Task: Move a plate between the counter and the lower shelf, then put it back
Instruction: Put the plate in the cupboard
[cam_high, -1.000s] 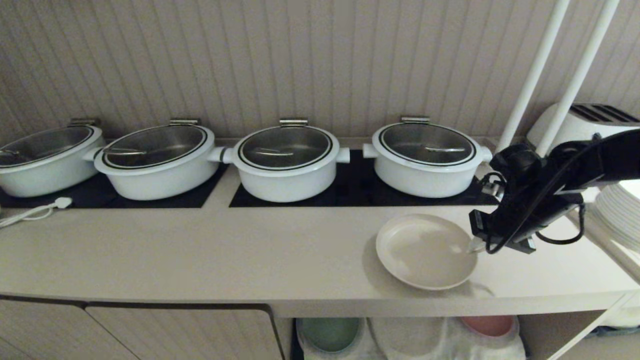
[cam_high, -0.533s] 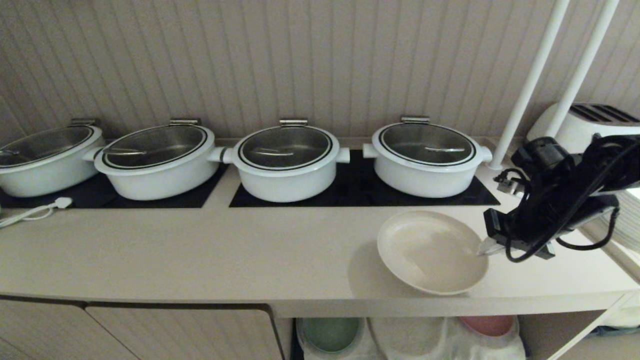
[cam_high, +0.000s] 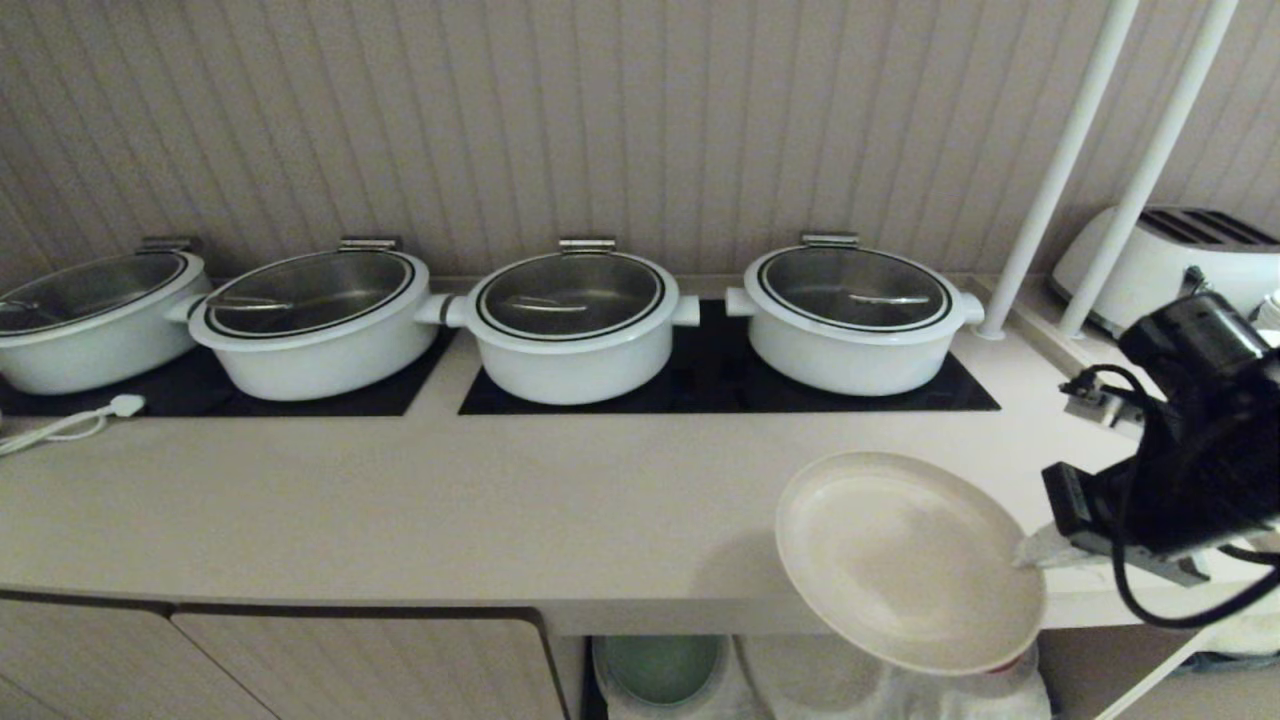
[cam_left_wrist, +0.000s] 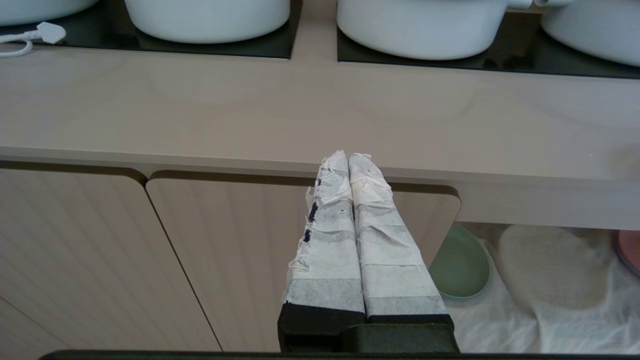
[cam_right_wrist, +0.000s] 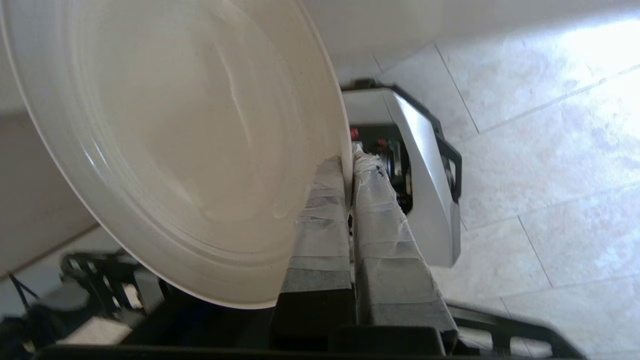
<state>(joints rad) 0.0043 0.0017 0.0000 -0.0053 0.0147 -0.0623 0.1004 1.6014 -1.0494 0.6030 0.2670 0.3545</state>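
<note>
Cream-beige plate pinched by its rim between right gripper fingers, lifted off the bench, tilted past its front edge, likely bound for the lower shelf. Left gripper parked below bench edge, fingers pressed together, empty.

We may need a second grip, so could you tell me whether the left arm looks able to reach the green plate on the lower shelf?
Probably yes. The left gripper, shut and empty, hangs before the cabinet door, and the green plate lies uncovered just beside it in the open lower shelf, with nothing between them.
</note>
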